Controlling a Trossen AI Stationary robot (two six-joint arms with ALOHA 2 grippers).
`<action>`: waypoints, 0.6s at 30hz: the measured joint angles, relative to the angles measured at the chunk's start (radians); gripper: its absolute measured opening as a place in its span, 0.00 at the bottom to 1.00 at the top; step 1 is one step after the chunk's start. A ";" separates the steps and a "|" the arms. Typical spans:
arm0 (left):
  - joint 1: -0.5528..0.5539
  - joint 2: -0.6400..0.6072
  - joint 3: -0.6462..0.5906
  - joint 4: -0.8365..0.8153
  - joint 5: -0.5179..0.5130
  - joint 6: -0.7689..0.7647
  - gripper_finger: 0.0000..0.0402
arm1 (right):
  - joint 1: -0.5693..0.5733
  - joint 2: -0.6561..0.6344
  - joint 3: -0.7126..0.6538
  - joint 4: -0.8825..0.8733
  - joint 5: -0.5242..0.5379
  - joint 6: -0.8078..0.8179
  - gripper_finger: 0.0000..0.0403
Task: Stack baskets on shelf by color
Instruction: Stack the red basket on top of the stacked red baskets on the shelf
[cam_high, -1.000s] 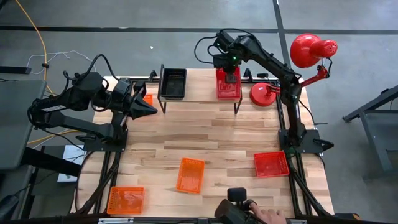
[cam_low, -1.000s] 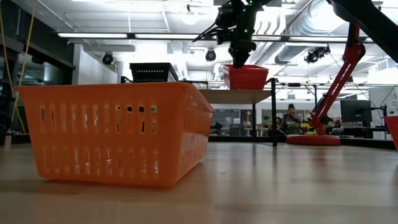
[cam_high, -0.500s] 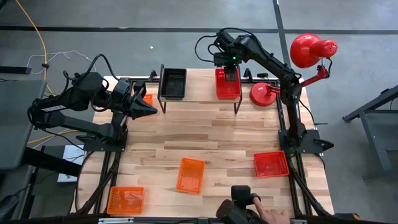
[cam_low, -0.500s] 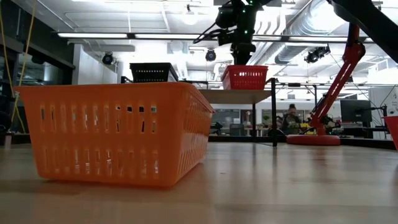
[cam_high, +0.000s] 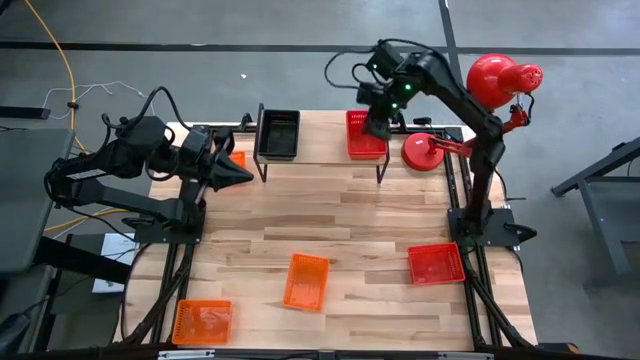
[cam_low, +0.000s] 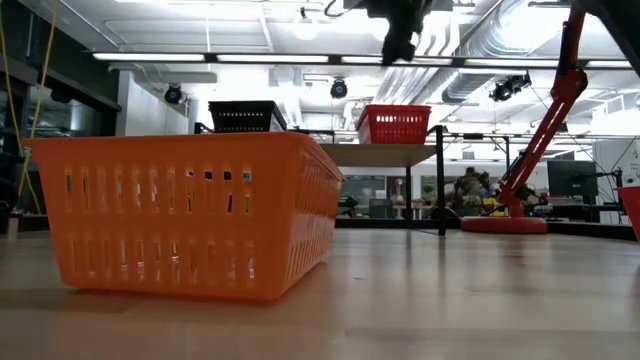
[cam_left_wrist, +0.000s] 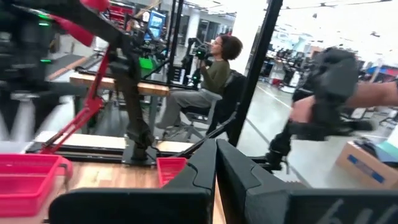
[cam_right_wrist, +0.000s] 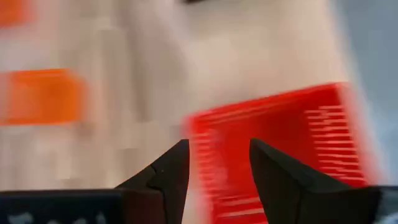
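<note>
My right gripper (cam_high: 377, 127) hangs above the shelf (cam_high: 325, 150) at the far edge of the table (cam_high: 330, 215), over the right-hand end of its plank, and its two fingers (cam_right_wrist: 278, 171) stand apart with nothing between them. Just under it a red basket (cam_high: 365, 135) sits upright on the shelf top, and from table height I see that it stands clear below my gripper, not touching it. A black basket (cam_high: 277, 133) sits on the left end of the same shelf, well apart from the red one. My left gripper (cam_high: 238, 176) waits at the left side of the table near the shelf's left legs, fingers pressed together and holding nothing. Just behind it, a bit of another orange basket (cam_high: 237, 158) shows. On the near half of the table lie three more baskets: an orange basket (cam_high: 306, 281) near the middle, a second orange one (cam_high: 202, 322) at the near left corner, and another red basket (cam_high: 436, 264) to the right. A red desk lamp (cam_high: 497, 80) stands beside the shelf's right end.
</note>
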 joint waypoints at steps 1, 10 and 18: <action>0.001 0.000 0.000 0.000 -0.010 0.008 0.00 | 0.020 -0.010 0.000 -0.009 -0.039 0.014 0.37; 0.001 0.000 0.000 -0.019 -0.040 0.064 0.00 | 0.322 -0.096 0.000 -0.003 -0.109 0.176 0.35; 0.001 0.000 0.000 -0.028 -0.040 0.064 0.00 | 0.588 -0.120 -0.001 -0.003 0.067 0.381 0.35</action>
